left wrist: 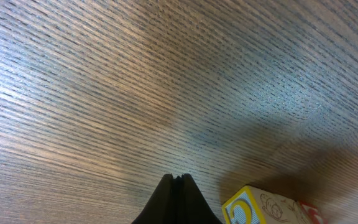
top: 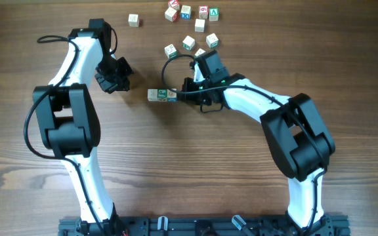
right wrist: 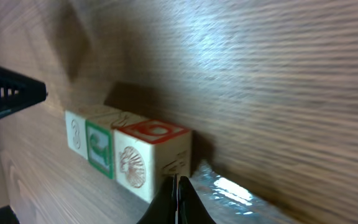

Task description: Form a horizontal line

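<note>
Your right pincer (right wrist: 176, 186) has its fingers pressed together with nothing between them. The line (right wrist: 126, 149) lies directly ahead of its tips on the counter (top: 176, 164): three cubes side to side, the green-marked one in the middle and the red-topped one nearest the tips. Whether the tips actually touch that cube, you cannot tell.

Your left pincer (left wrist: 178, 182) is also closed on nothing, with bare wood in front of it. A yellow-marked cube (left wrist: 260, 208) sits just to the right of its tips; that is probably the line's far end.

The loose cubes (top: 200, 25) lie well beyond the right pincer.

These cubes look light, hard and smooth, so expect them to slide readily and the line to buckle if you nudge it off-centre. Press only square on an end face. To lift one, open the pincer and grip two opposite flat sides, not the corners.
</note>
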You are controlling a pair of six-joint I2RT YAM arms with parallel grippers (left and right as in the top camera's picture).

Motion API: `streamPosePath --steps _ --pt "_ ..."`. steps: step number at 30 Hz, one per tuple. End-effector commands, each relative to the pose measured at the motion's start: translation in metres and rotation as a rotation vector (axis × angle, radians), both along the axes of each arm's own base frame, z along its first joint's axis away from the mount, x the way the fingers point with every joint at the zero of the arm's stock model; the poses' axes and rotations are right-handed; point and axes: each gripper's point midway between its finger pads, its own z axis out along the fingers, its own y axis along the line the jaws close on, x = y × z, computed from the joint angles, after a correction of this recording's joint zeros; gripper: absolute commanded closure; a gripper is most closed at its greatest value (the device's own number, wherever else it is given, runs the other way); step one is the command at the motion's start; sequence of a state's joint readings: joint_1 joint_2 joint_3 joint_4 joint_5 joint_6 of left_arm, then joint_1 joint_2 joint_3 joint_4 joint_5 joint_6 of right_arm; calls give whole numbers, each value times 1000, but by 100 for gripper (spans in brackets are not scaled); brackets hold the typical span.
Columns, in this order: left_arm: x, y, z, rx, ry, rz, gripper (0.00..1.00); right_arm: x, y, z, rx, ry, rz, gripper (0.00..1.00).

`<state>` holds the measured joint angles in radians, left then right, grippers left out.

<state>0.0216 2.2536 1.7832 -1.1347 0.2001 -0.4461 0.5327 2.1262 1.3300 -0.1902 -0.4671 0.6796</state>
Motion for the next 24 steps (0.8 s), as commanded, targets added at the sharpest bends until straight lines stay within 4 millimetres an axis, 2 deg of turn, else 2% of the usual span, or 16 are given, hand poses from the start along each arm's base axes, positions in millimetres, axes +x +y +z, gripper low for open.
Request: streamPosePath --steps 1,24 --pt "-2 -3 -6 -14 12 -23 96 -7 5 -15 -21 12 10 95" --pt "-2 -4 -6 -14 13 -27 96 -5 2 -17 -41 2 -4 96"
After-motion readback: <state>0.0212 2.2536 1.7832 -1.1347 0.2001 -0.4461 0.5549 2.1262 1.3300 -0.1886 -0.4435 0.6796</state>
